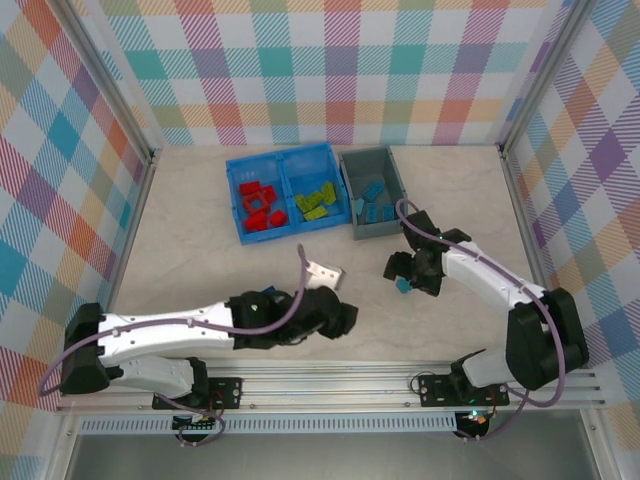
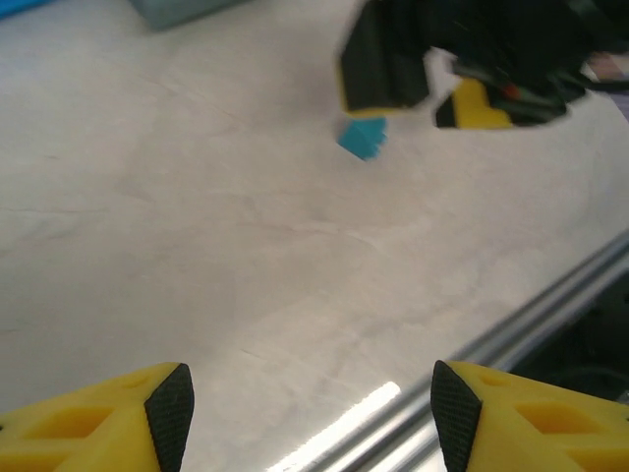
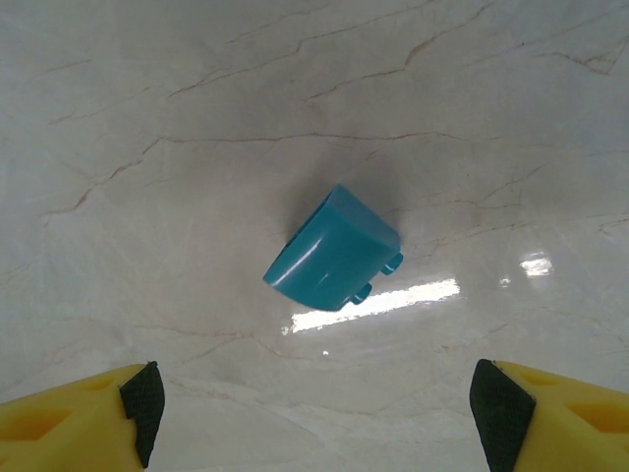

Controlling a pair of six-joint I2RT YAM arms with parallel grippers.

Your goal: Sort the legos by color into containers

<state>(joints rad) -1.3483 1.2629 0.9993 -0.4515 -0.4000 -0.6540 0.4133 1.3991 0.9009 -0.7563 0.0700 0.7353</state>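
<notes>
At the back of the table [image 1: 190, 250], seen from above, the blue bin [image 1: 234, 200] holds red bricks [image 1: 260, 207] in its left compartment and green bricks [image 1: 316, 201] in its right. The grey bin [image 1: 380, 231] just beside it holds blue bricks [image 1: 374, 200]. Nearer the arms, one teal brick [image 1: 403, 286] lies loose on the marble-look top, right under the right gripper [image 1: 403, 275]. The left gripper [image 1: 345, 318] hangs near it on the left, over bare table. From the left wrist, that claw's black pads [image 2: 172, 413] stand wide apart with nothing between them, and the teal brick sits well ahead, below the other arm's dark head. From the right wrist, the fingers [image 3: 142, 403] are spread wide too, gripping nothing. The brick lies on the table ahead of them, roughly centred on the gap, tipped over so its curved face is up and two studs poke out sideways. I'd judge it light, rigid and glossy. The rounded face would likely squirt out of a pinch, and the shiny tabletop may let it skid. The flat, parallel side faces look like the place to close on, low down and square, before carrying it to the grey bin.
</notes>
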